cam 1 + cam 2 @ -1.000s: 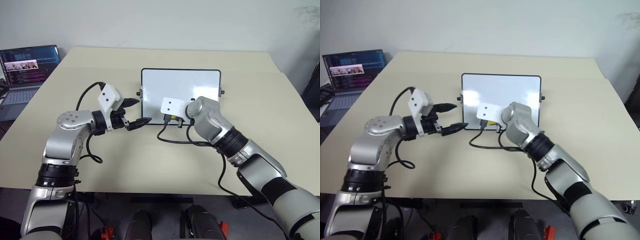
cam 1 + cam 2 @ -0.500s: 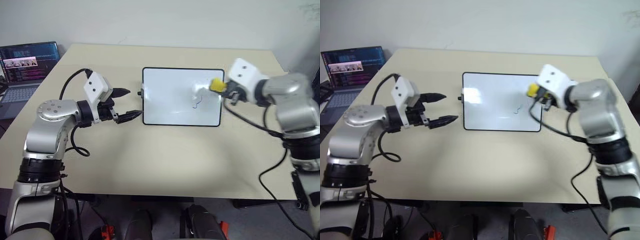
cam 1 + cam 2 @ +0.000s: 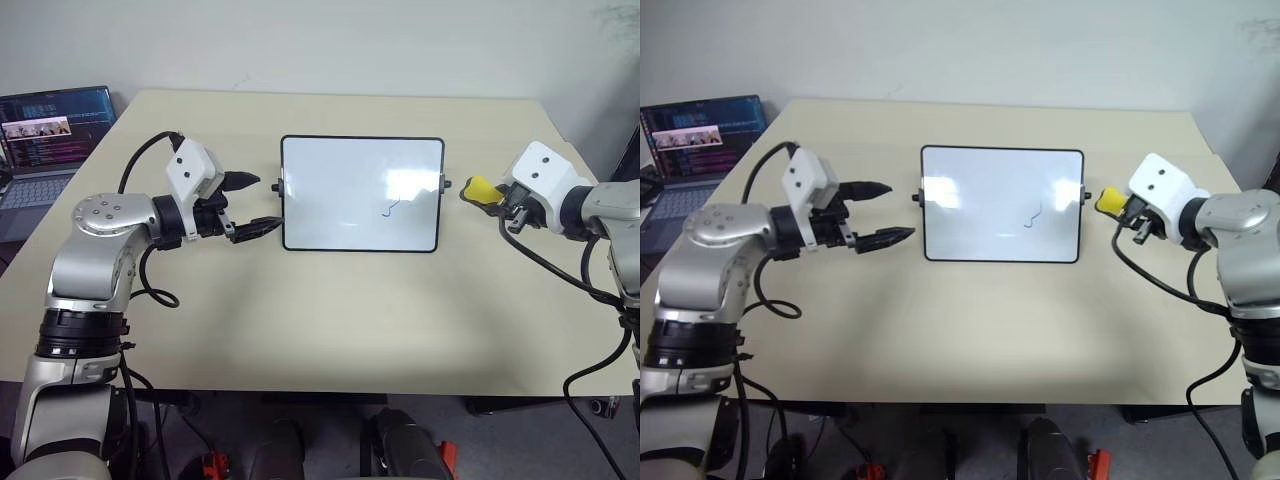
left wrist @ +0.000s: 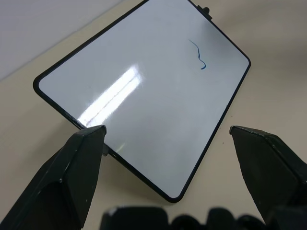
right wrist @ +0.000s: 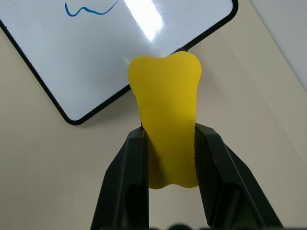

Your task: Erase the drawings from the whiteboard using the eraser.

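The whiteboard (image 3: 340, 170) lies flat in the middle of the table, black-framed. One thin blue squiggle of the drawings (image 3: 390, 208) sits right of its centre, also seen in the left wrist view as the squiggle (image 4: 199, 55). My right gripper (image 3: 492, 196) hovers just past the board's right edge, shut on the yellow eraser (image 5: 168, 110), which sticks out beyond its fingers (image 5: 129, 182). By the board's left edge, my left gripper (image 3: 266, 203) hangs open and empty, pointing at the board.
An open laptop (image 3: 50, 130) stands at the table's far left corner. The beige table (image 3: 330, 310) stretches bare in front of the board. Black cables loop from both wrists.
My right arm swung from the board's near edge across it to beyond its right edge, carrying the eraser. The left gripper drew slightly up and away from the board, still open.
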